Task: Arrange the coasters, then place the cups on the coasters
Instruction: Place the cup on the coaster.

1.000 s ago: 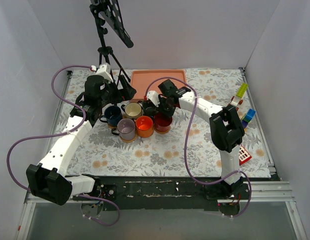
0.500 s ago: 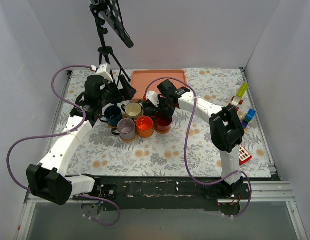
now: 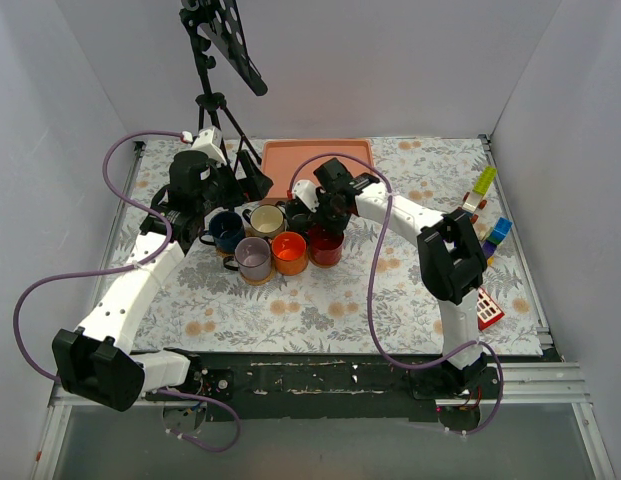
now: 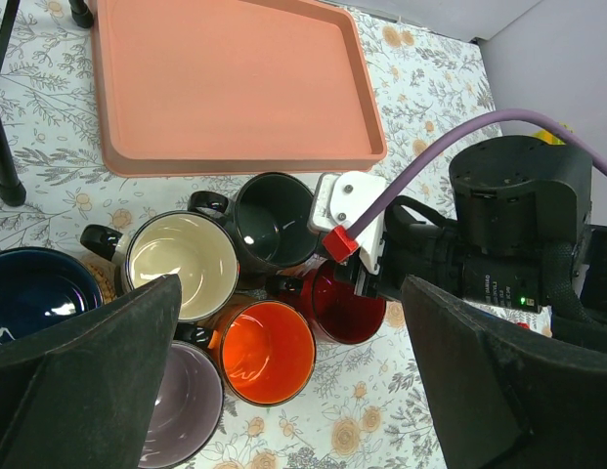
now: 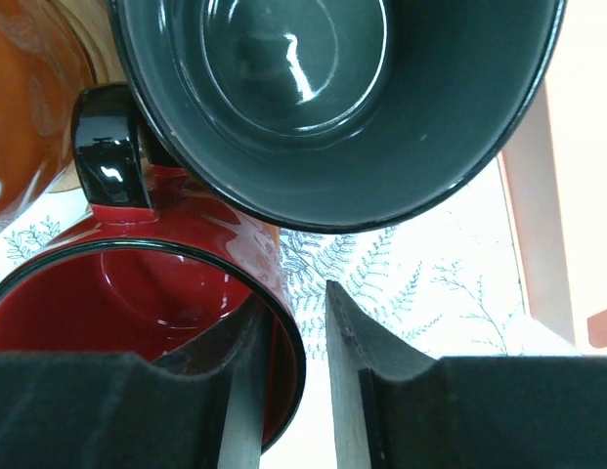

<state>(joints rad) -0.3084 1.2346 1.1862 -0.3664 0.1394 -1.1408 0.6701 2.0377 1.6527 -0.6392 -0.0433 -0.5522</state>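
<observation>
red cup (image 3: pixel 325 246) sat at 4 o'clock in the huddle of six cups (image 3: pixel 289 252), dark green cup (image 3: pixel 300 220) just beside it at 11 o'clock. right gripper (image 5: pixel 288 313) had its fingers straddling the red rim, narrowly apart, not pinching. left gripper (image 4: pixel 288 293) hovered at the huddle's 10 o'clock, fingers spread wide. tray (image 3: pixel 320 160) lay at 12 o'clock.

White left arm (image 3: pixel 140 285) and right arm (image 3: pixel 405 215), black joints, purple cables (image 3: pixel 30 300), black-fingered left gripper (image 4: pixel 288 283)

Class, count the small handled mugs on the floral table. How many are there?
6, clustered in front of the pink rectangular tray. Back row: navy blue mug, cream mug, dark green mug. Front row: grey-lilac mug, orange mug, red mug. None seems hidden.
</observation>
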